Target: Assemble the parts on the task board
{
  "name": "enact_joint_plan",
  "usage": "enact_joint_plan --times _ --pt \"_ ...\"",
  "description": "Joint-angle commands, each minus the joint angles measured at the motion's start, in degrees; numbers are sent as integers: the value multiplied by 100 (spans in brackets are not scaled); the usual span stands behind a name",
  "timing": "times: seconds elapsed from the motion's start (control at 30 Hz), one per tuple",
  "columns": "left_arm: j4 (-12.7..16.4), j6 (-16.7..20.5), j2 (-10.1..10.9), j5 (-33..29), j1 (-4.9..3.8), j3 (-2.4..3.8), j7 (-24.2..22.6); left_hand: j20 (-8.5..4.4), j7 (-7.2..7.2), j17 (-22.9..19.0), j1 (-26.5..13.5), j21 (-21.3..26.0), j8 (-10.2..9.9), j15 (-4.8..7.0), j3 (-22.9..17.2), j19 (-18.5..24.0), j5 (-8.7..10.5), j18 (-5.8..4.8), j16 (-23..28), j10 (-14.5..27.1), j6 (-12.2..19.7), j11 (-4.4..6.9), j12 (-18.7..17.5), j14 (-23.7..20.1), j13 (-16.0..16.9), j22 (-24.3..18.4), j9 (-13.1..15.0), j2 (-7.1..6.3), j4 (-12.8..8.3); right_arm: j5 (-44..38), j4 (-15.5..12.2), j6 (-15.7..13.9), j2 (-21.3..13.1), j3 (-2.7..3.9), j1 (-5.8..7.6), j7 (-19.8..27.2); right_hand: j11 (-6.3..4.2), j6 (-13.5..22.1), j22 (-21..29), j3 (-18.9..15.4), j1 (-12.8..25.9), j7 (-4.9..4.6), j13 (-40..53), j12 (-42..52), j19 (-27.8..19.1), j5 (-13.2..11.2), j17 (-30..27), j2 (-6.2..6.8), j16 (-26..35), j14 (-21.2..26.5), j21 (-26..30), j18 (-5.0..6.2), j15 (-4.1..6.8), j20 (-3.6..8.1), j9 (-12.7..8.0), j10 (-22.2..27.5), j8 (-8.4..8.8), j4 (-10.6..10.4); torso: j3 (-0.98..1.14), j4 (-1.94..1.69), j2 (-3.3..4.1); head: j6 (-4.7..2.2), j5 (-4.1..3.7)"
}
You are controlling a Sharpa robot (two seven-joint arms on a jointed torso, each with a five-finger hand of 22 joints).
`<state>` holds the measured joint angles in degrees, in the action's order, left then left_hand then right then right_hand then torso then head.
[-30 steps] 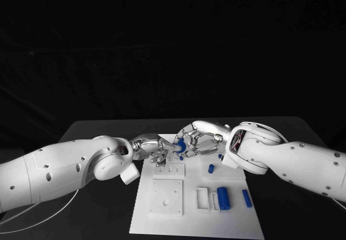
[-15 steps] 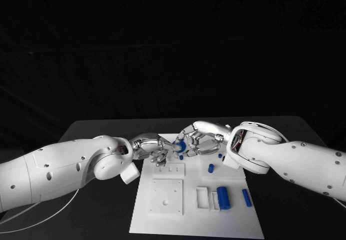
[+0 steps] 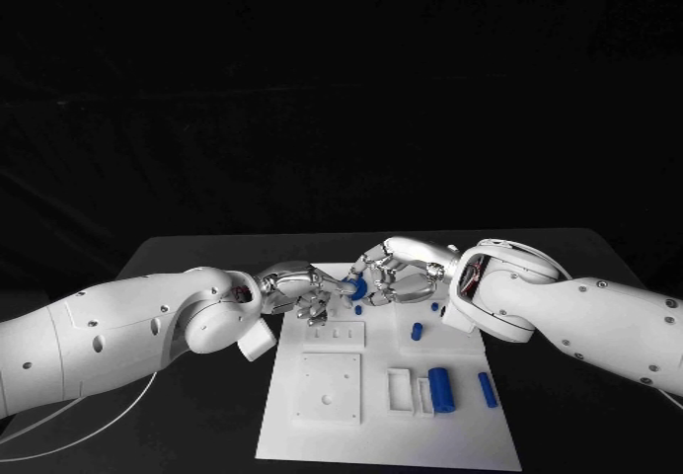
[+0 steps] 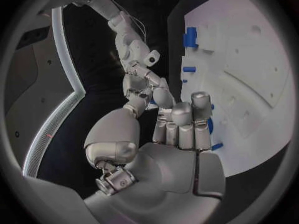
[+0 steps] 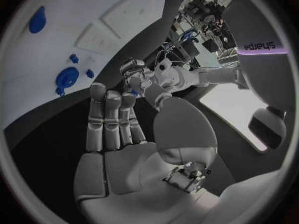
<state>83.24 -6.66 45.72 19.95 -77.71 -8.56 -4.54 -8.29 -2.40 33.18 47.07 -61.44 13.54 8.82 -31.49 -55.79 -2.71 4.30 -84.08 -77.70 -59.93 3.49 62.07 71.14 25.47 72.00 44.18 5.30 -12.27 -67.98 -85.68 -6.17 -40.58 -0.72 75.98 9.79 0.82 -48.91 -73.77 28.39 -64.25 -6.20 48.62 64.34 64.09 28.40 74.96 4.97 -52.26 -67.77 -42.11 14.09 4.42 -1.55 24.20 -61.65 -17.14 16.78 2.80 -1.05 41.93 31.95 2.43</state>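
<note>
In the head view, upper centre of the task board [image 3: 384,434], the fingers of both hands are covering most of a blue part [image 3: 354,287], leaving its grip undeterminable.

left hand [image 3: 303,293], right hand [image 3: 395,275], fingertips meeting

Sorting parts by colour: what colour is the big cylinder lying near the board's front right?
Blue; the cylinder shows best in the head view.
</note>
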Motion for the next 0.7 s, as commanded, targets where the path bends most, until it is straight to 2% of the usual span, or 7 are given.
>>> enact_joint_plan --times 0.03,0.2,0.27,0.33,0.43,0.7 --pt "-35 180 3 -269 -11 12 -36 -629 -7 -6 188 22 20 146 -118 35 -43 -35 37 -6 -18 60 -32 -89 -10 2 8 278 -86 -96 -66 -50 10 -10 -17 136 35 -183 -10 32 10 -140 12 25 -17 -20 75 -25 -26 8 -20 91 14 38 6 8 -43 -1 -1 -2 0 3 1" --pt "-14 93 -1 -269 -11 0 -21 -632 3 -8 167 24 37 154 -126 42 -49 -35 43 -5 -53 68 -35 -89 -15 4 20 287 -91 -108 -37 -640 15 -11 -17 127 49 4 -14 19 97 -150 15 -15 -73 18 30 73 -33 73 -5 91 -5 23 -53 67 71 -1 -3 -5 -2 -1 1" --pt "-4 69 2 -269 -11 -4 -20 -633 7 -9 159 25 44 158 -131 47 -52 -35 47 -5 -69 72 -38 -91 -18 5 26 289 -99 -108 -28 -974 15 -11 -17 93 69 121 -4 -10 146 -174 4 -51 -118 27 0 123 -15 116 24 91 -20 6 -81 107 134 -1 -2 -4 -1 -7 5" --pt "3 46 5 -269 -11 -6 -22 -634 9 -10 157 25 47 159 -134 49 -54 -35 48 -4 -75 74 -40 -92 -20 6 29 292 -102 -102 -15 -1116 17 -11 -17 92 87 168 7 -15 154 -193 -4 -76 -149 30 -25 129 0 145 47 91 -33 -6 -92 131 157 -1 -1 -4 0 -5 2" --pt "8 25 7 -267 -11 -9 -32 -634 11 -11 154 26 50 161 -138 52 -56 -36 51 -3 -82 75 -42 -93 -22 7 32 296 -106 -98 -6 -1159 15 -11 -17 81 126 200 24 2 134 -234 -17 -106 -180 -32 -68 139 18 175 79 91 -64 -23 -99 153 171 -3 -1 -1 0 -9 3" --pt "7 43 7 -230 -11 -10 -57 -633 18 -12 139 29 70 164 -142 60 -84 -39 55 -4 -120 80 -46 -96 -26 8 43 306 -111 -91 -8 -1003 27 -11 -17 164 141 204 34 6 130 -249 -21 -117 -190 -118 -96 150 21 185 93 91 -79 -35 -100 156 170 0 0 0 1 -6 3"
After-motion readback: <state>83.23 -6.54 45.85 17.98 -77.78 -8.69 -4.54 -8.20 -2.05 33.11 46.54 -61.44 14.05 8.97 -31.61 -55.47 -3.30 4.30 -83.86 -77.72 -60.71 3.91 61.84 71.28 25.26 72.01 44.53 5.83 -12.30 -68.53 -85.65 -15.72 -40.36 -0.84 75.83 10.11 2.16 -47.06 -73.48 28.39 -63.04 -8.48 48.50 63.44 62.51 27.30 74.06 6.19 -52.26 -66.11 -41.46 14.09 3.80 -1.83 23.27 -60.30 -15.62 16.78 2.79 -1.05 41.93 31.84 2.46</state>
